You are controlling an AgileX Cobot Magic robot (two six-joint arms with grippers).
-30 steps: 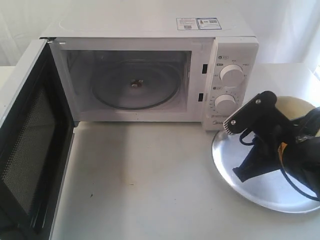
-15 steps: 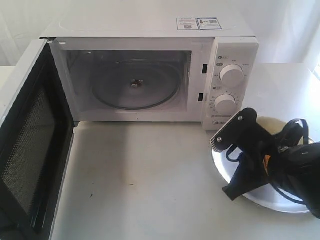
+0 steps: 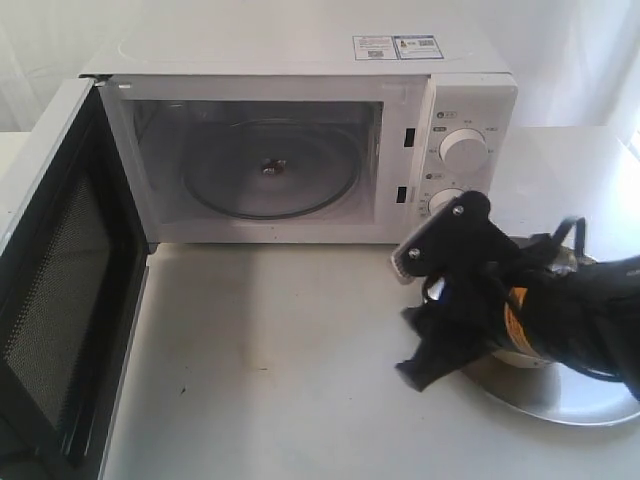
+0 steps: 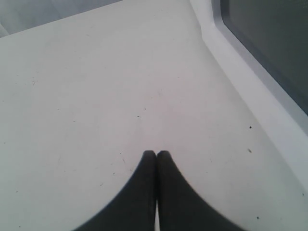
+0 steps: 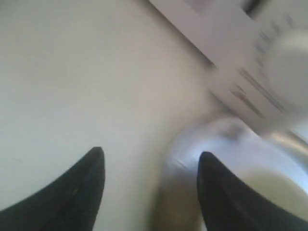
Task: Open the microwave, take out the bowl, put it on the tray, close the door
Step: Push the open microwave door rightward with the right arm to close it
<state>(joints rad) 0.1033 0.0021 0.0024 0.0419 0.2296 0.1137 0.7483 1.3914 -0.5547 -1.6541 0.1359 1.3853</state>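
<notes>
The white microwave (image 3: 300,60) stands at the back with its door (image 3: 60,300) swung wide open to the left and only the glass turntable (image 3: 270,170) inside. My right gripper (image 5: 151,154) is open, hovering at the left rim of the silver tray (image 5: 226,139) with nothing between its fingers. The cream bowl (image 5: 276,192) rests on the tray beside one finger. In the exterior view the right gripper (image 3: 425,345) and its arm hide the bowl and much of the tray (image 3: 580,400). My left gripper (image 4: 156,153) is shut and empty, low over the table next to the door (image 4: 250,82).
The microwave's two dials (image 3: 462,148) face the right arm, close behind it. Bare white table (image 3: 280,350) stretches between the open door and the tray. The door juts far out toward the front left.
The right arm moved left and down over the tray. Its jaws went from shut on the bowl to open, leaving the bowl on the tray. The left gripper stayed shut and did not move.
</notes>
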